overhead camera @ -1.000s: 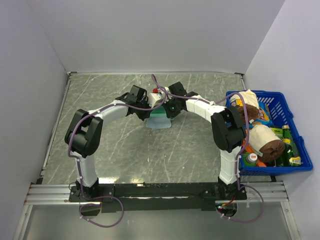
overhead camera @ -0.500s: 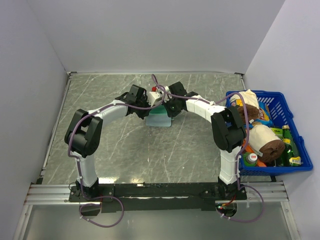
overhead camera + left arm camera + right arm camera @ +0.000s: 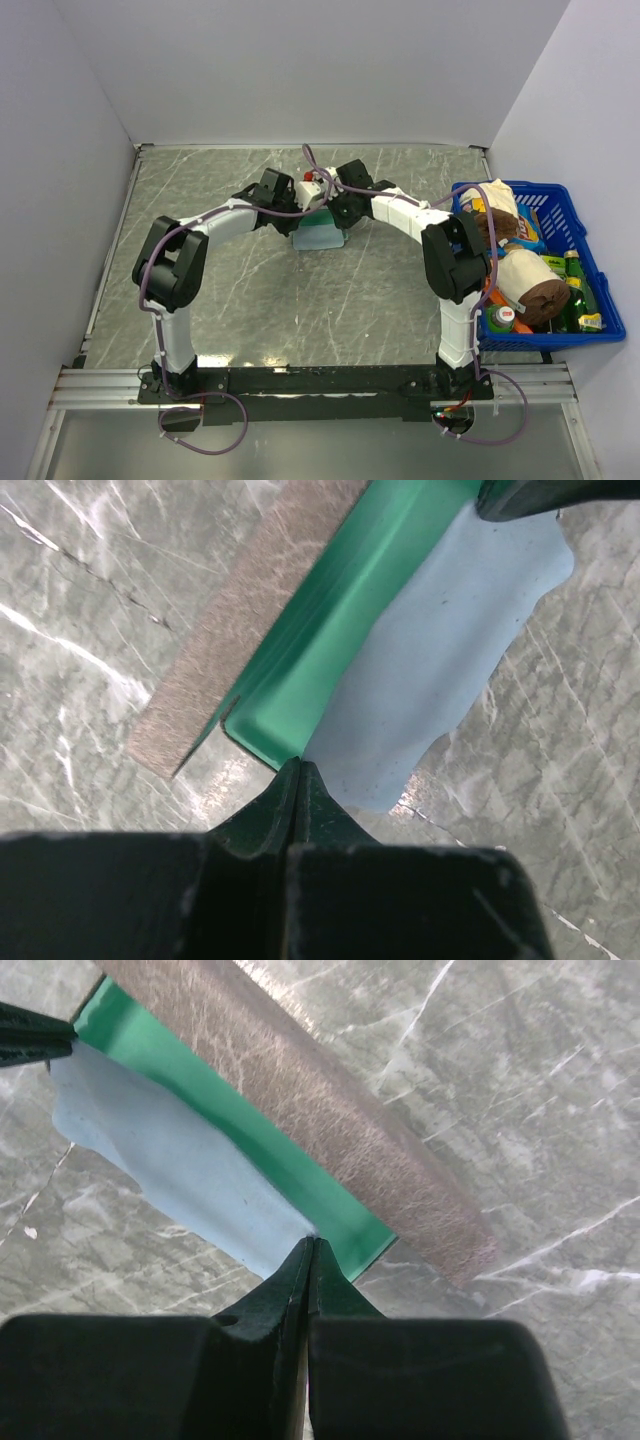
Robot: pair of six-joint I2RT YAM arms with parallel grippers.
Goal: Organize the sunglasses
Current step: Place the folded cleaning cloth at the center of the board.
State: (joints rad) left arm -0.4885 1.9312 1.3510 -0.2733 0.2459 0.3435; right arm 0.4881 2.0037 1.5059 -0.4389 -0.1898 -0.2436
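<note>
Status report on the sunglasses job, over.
Both shut: left pincer, right pincer, each on a cloth corner. No sunglasses in sight. Cloth lies partly over the open case.

White-and-black arms (image 3: 228,216), purple cables (image 3: 305,158)

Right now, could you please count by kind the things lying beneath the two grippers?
Case: 1
Cloth: 1
Total: 2
</note>
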